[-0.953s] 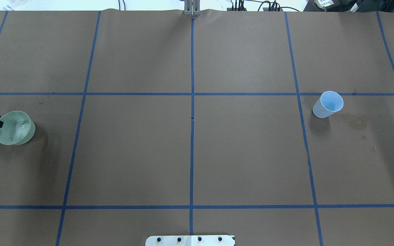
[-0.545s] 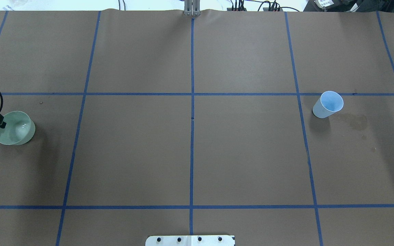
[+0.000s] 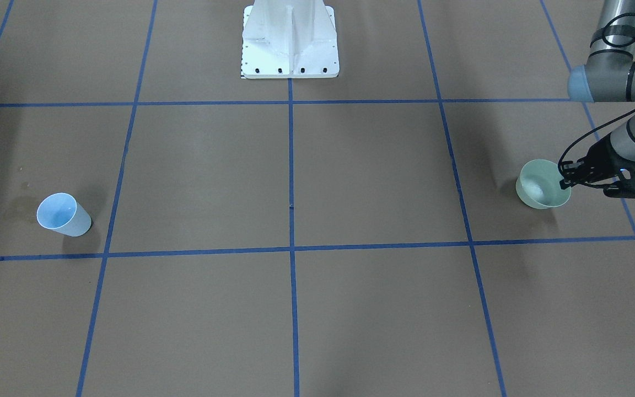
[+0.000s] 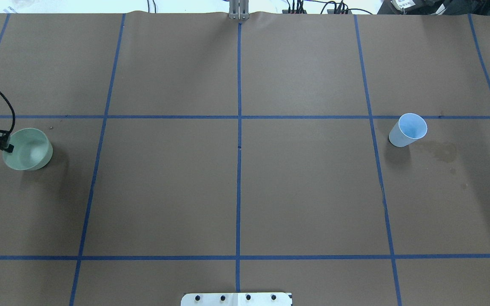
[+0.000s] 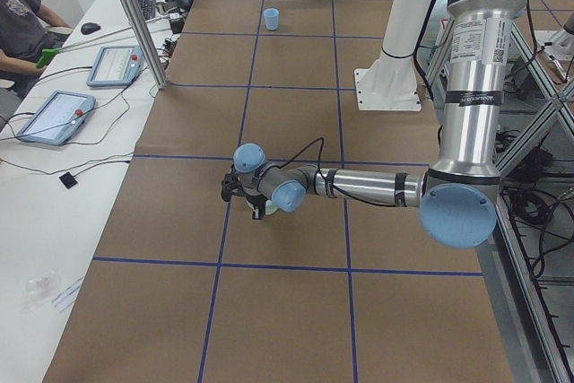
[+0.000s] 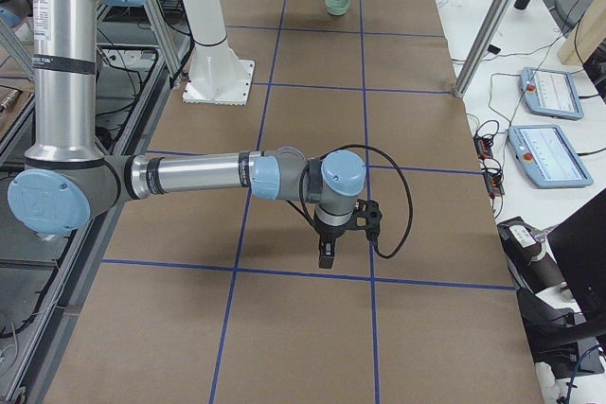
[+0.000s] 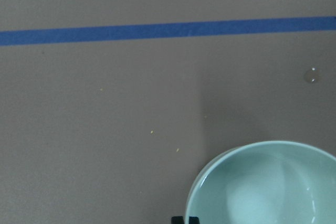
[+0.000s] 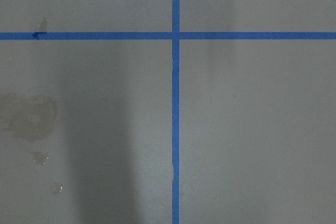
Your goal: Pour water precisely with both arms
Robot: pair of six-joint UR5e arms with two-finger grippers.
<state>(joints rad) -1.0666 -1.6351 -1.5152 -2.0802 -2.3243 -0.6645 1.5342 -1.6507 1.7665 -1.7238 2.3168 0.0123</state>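
A pale green bowl (image 4: 30,151) is at the table's left side, also in the front view (image 3: 538,194) and the left wrist view (image 7: 268,190). A little water (image 3: 539,191) glints white at its bottom. My left gripper (image 4: 6,145) is shut on the bowl's rim on the outer side, also seen in the front view (image 3: 565,176). A light-blue cup (image 4: 408,129) stands upright at the right side, apart from both arms. My right gripper (image 6: 325,257) shows only in the exterior right view, pointing down above bare table; I cannot tell if it is open or shut.
A damp stain (image 4: 440,151) with droplets lies just right of the blue cup, also in the right wrist view (image 8: 29,116). The white pedestal (image 3: 290,38) stands at the robot's side of the table. Blue tape lines cross the brown cover. Operators' tablets (image 5: 56,116) lie beyond the far edge.
My left gripper and the green bowl have moved together a little to the right and toward the far side in the overhead view. The blue cup has not moved.
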